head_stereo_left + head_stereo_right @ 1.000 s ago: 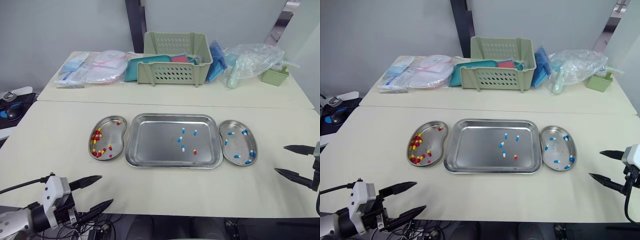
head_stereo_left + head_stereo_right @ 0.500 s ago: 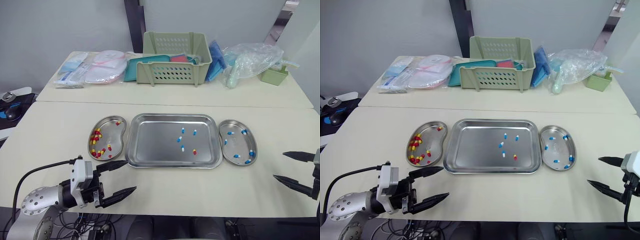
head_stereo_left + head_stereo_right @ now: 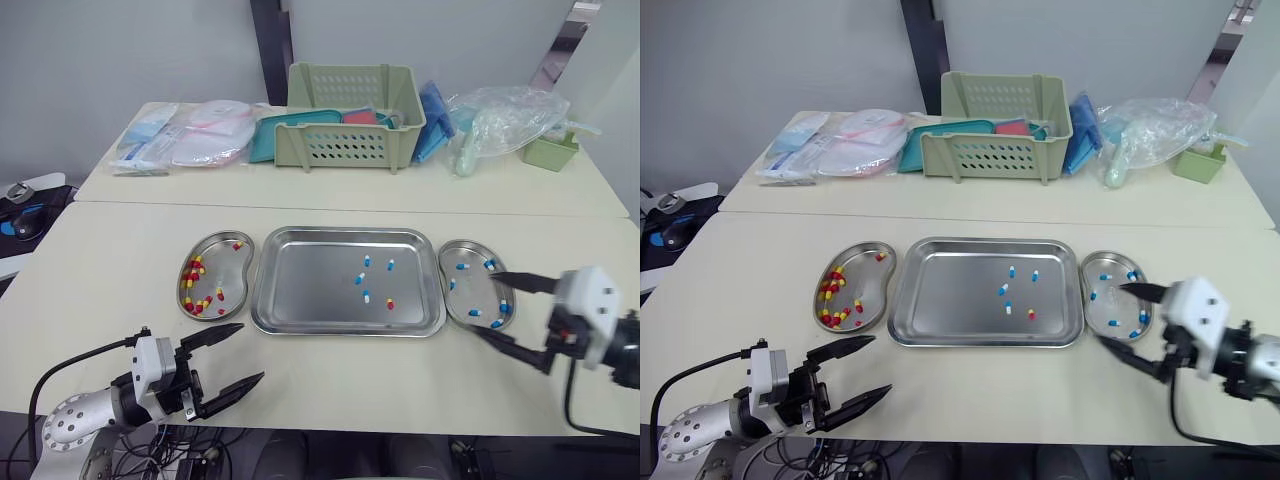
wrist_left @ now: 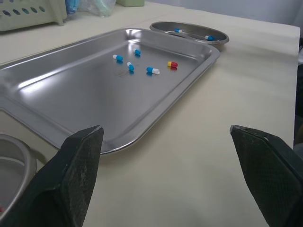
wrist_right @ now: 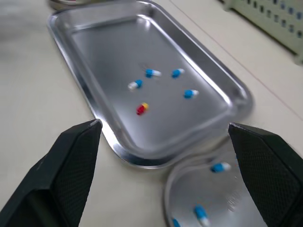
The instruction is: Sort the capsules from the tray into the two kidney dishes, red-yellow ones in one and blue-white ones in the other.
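A steel tray [image 3: 310, 290] lies mid-table holding several blue-white capsules [image 3: 366, 261] and one red-yellow capsule [image 3: 390, 304]. The left kidney dish [image 3: 232, 270] holds red-yellow capsules [image 3: 192, 285]. Blue-white capsules [image 3: 474, 312] lie in the right kidney dish [image 3: 473, 290]. My left gripper [image 3: 250, 352] is open, low over the table in front of the left dish and the tray's near-left corner. My right gripper [image 3: 482, 305] is open, its fingers spanning the right dish from the right side. The right wrist view shows the red-yellow capsule [image 5: 141, 109] ahead, between its fingers. Neither gripper holds anything.
On the back table stand a green basket [image 3: 350, 118], plastic packets [image 3: 190, 135] to its left, a clear bag [image 3: 505, 115] and a small green box [image 3: 550, 152] at the right. Bare tabletop runs along the front edge, in front of the tray.
My right gripper has swung left from the table's right edge to the right dish. My left gripper came forward from the near-left corner, then eased back slightly.
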Robot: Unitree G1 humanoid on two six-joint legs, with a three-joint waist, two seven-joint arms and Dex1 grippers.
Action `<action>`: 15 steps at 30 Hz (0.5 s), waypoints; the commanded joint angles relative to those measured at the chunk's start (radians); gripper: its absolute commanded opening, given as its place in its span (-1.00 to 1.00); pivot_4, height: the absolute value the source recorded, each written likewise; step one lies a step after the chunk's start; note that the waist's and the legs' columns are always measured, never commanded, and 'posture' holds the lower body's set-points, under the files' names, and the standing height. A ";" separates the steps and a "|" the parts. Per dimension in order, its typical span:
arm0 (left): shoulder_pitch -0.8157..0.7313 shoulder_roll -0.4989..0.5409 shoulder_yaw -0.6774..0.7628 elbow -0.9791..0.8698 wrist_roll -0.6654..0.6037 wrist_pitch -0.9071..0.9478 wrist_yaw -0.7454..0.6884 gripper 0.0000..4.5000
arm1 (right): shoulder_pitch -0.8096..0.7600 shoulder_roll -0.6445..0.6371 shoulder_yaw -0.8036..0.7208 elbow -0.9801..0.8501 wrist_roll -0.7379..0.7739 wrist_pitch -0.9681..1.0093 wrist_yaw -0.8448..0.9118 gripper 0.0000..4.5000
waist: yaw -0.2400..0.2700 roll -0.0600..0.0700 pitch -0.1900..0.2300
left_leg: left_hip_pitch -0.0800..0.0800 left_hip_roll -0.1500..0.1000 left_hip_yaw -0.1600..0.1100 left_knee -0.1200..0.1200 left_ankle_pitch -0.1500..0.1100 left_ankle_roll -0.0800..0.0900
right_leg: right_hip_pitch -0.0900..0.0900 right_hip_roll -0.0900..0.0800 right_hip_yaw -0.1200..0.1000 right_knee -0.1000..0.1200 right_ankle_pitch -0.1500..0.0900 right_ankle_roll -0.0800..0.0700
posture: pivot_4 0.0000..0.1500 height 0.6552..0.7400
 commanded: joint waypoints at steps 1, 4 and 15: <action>-0.003 0.001 -0.001 -0.032 -0.010 -0.011 0.008 0.95 | -0.078 0.055 0.127 -0.102 0.037 0.077 -0.116 1.00 | 0.000 0.000 0.000 | 0.000 0.000 -0.001 0.000 0.000 0.000 | 0.000 0.000 0.000 0.000 0.000 0.000 | 1.00 1.00; -0.007 0.005 -0.003 -0.039 -0.013 -0.005 0.012 1.00 | -0.133 0.108 0.249 -0.126 -0.006 0.111 -0.194 0.72 | -0.001 0.000 0.000 | 0.000 0.000 -0.001 0.000 0.000 0.000 | -0.001 0.000 0.000 0.000 0.000 0.000 | 1.00 1.00; -0.031 0.014 -0.022 -0.047 -0.011 0.003 0.005 1.00 | -0.356 0.320 0.631 -0.018 -0.272 0.333 -0.526 0.15 | -0.002 0.000 0.000 | -0.001 0.000 -0.002 0.000 0.000 0.000 | -0.003 0.001 0.000 0.001 0.000 0.000 | 1.00 1.00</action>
